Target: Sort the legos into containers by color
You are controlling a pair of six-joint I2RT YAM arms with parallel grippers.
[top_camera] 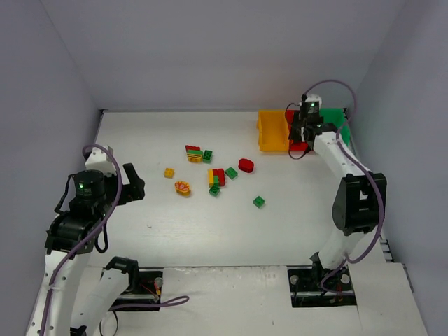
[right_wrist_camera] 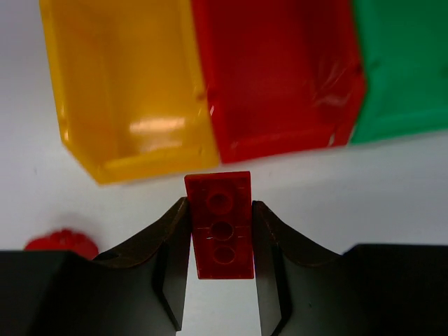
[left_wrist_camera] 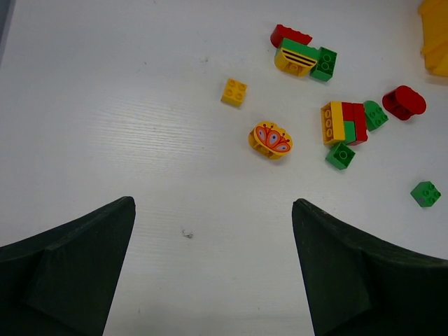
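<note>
White desk. Far right corner: yellow bin, red bin, green bin, touching in row. Left claw wide open, empty, above desk, left of loose bricks mid-desk. Right claw pinched on red brick, just short of yellow/red bin near walls.

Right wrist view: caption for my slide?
Right gripper holds a red brick facing the red bin, flanked by yellow bin and green bin.

Open tabletop left of the loose legos; three containers side by side in the far right corner
</note>
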